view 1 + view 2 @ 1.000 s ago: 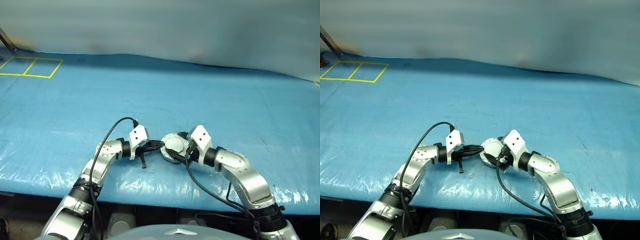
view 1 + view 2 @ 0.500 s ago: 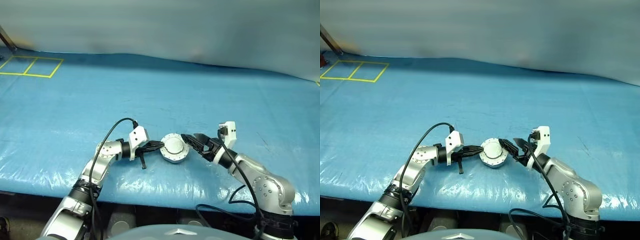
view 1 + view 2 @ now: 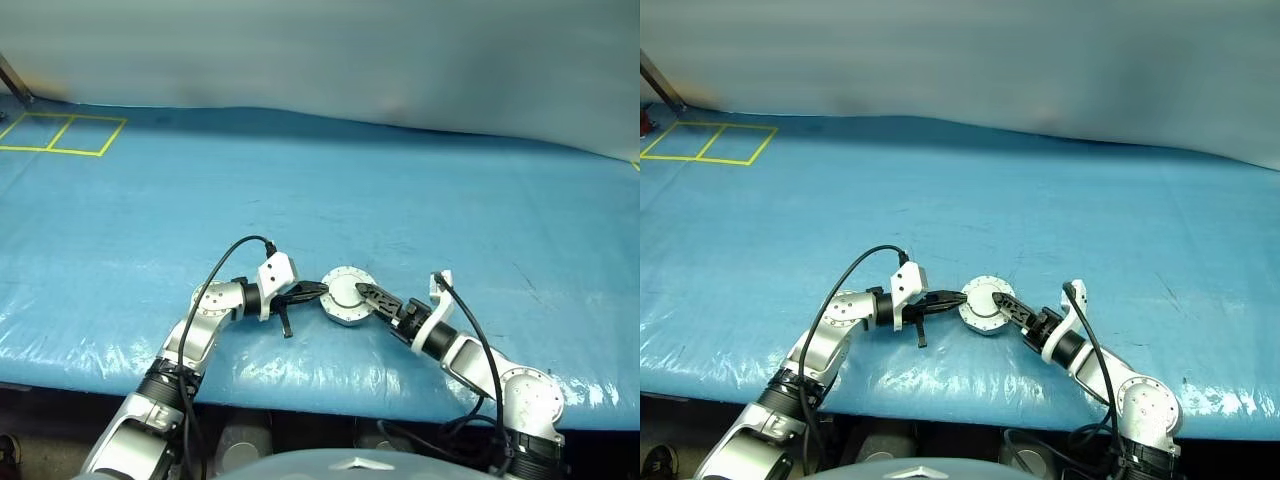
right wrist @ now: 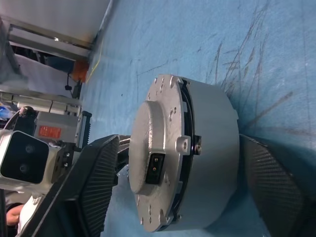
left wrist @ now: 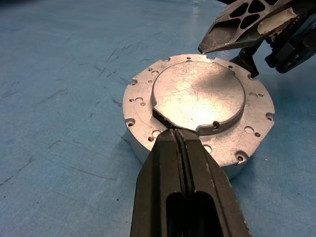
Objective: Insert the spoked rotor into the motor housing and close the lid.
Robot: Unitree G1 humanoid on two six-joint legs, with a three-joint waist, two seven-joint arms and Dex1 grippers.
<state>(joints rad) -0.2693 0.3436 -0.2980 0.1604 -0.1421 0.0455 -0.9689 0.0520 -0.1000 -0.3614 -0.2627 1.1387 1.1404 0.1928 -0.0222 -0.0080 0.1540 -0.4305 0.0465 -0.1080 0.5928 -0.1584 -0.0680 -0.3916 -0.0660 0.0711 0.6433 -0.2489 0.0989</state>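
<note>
The motor housing is a closed round silver body standing on the blue tarp, topped by a flat plate with screw holes and a raised boss. The spoked rotor is hidden. I cannot tell the lid apart from this closed body. My left gripper is shut with nothing between its fingers, and its tip rests on the top plate against the edge of the boss. My right gripper is open and lies low, straddling the housing. One ribbed finger stands on each side, with the housing's wall between them.
Blue tarp covers the table, with its front edge just behind the arms. Yellow taped squares mark the far left corner. A grey wall runs along the back. Black cables loop from both wrists.
My right wrist has rolled over and swung off the housing's top. It now reaches in low from the right with its fingers around the housing. My left gripper has stayed put.
</note>
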